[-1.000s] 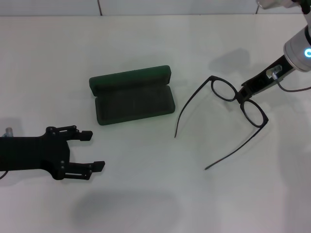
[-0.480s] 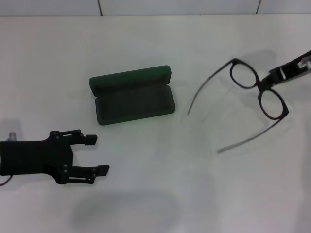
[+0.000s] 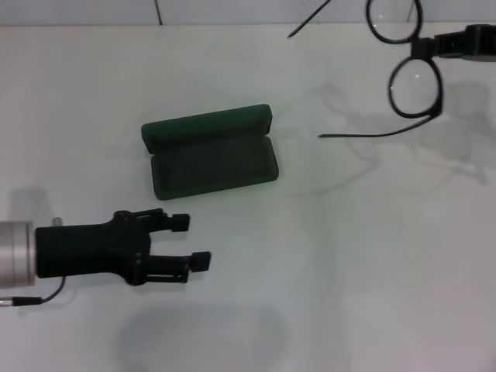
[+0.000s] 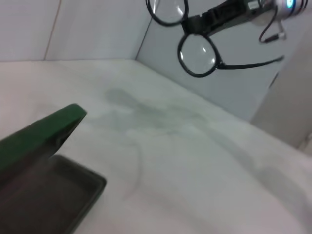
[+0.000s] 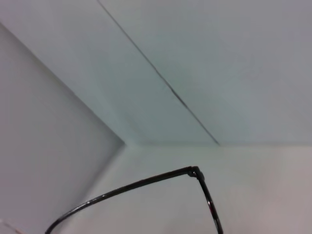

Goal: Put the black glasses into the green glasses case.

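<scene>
Right gripper [image 3: 431, 46], a black clamp reaching in from the far right edge, pinches the bridge of the thin black-framed glasses [image 3: 415, 85] with rounded clear lenses, holding them in the air above the white table [image 3: 349, 256], their slender temple arms trailing away from its fingers toward the left. Well to its left and nearer the robot lies the dark green rectangular hard case [image 3: 209, 151], lid open. Left gripper [image 3: 186, 242] hovers with fingers spread, empty, just short of the case.
</scene>
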Tool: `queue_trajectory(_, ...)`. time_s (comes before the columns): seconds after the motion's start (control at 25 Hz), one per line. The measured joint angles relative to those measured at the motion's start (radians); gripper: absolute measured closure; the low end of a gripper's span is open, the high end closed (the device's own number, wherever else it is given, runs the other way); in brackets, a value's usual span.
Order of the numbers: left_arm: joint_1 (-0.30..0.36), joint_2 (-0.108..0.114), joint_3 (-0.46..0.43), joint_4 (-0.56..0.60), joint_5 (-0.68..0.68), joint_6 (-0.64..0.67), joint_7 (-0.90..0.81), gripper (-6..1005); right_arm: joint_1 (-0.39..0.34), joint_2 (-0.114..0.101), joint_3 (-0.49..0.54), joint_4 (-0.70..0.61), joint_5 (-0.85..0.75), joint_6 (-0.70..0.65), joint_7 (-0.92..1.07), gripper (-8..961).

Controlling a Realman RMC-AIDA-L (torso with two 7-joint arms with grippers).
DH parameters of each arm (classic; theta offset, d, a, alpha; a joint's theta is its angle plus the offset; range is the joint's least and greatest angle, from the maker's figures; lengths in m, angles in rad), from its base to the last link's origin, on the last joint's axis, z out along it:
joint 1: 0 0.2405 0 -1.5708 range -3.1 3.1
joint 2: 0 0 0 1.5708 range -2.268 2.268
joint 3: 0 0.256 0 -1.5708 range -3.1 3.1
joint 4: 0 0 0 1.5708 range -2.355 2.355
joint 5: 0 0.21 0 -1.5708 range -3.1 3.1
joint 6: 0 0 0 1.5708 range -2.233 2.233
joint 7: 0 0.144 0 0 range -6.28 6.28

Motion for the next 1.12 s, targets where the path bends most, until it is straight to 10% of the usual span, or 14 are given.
queue_trajectory(0.36, -0.110, 0.010, -0.004, -0.195, -0.032, 0.008, 0.002, 220, 0.019, 0.108, -0.010, 0.258, 0.187, 0.136, -0.206, 897)
queue_trajectory(0.92, -0.166, 0.003, -0.005, -0.263, -0.101, 0.023, 0.004, 525, 0.090, 0.116, -0.041, 0.623, 0.453, 0.187, -0.497, 897)
queue_trajectory(1.12, -0.182, 0.002, -0.005, -0.272, -0.138, 0.031, 0.005, 871, 0.095, 0.116, -0.065, 0.638, 0.449, 0.198, -0.517, 898)
